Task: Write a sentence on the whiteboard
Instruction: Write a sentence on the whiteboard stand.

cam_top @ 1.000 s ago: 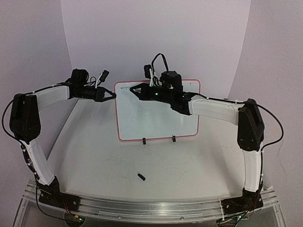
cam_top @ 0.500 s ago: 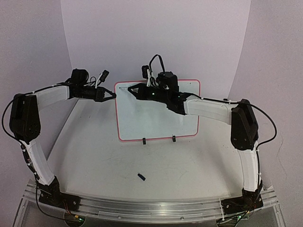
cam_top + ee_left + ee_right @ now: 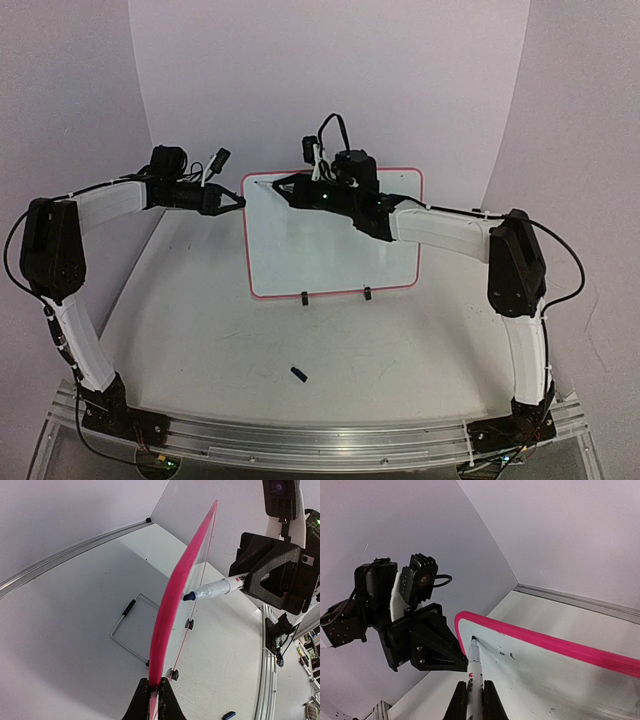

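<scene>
Thin, light whiteboard (image 3: 330,250) near the counter's (image 3: 400,340) far edge, likely tippy; left hand (image 3: 238,201) pinches its rim, right hand (image 3: 275,186) clenches a marker (image 3: 472,672), tip seemingly touching.

The whiteboard (image 3: 330,250) has a smooth, glossy white face and a pink plastic rim. The marker (image 3: 472,665) is shiny white plastic. The left gripper (image 3: 154,682) and right gripper (image 3: 472,684) look like matt black plastic. The table (image 3: 200,330) is matt white, and the rail (image 3: 320,437) at its near edge is brushed metal.

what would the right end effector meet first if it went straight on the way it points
The whiteboard: the marker in the right end effector has its tip at the board's face near a corner; contact is unclear.
</scene>
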